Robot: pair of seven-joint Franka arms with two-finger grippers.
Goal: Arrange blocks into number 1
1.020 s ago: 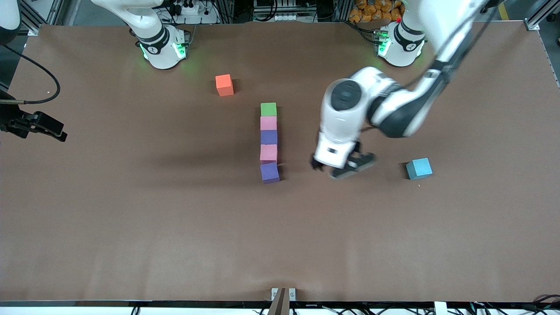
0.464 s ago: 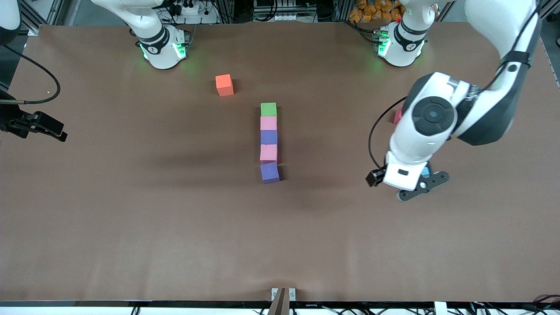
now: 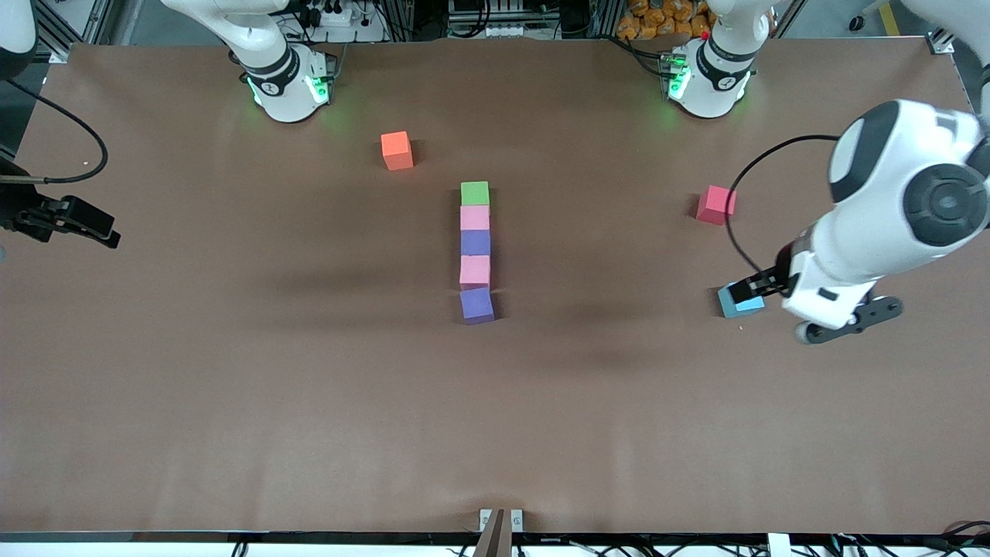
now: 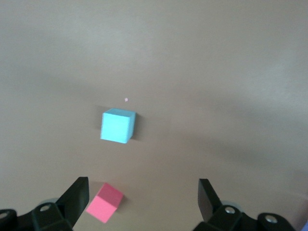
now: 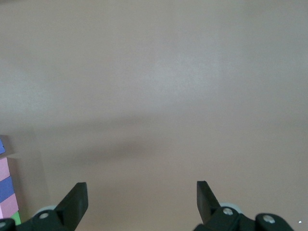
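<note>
Five blocks lie in one straight column mid-table: green (image 3: 475, 193) farthest from the front camera, then pink (image 3: 475, 218), purple (image 3: 475, 243), pink (image 3: 474, 271) and purple (image 3: 476, 305) nearest, the last turned slightly askew. My left gripper (image 4: 143, 192) hangs open and empty over the table beside the light blue cube, toward the left arm's end; its hand (image 3: 831, 305) shows in the front view. My right gripper (image 5: 142, 197) is open and empty over bare table at the right arm's end, with the column's edge (image 5: 6, 190) just in its view.
An orange cube (image 3: 396, 149) sits toward the right arm's base. A red cube (image 3: 715, 204) and a light blue cube (image 3: 740, 303) lie toward the left arm's end; both show in the left wrist view, light blue (image 4: 117, 126) and red (image 4: 106, 208).
The left arm has swung away from the column toward its own end of the table, past the light blue cube, uncovering the red cube. The right arm and the blocks have not moved.
</note>
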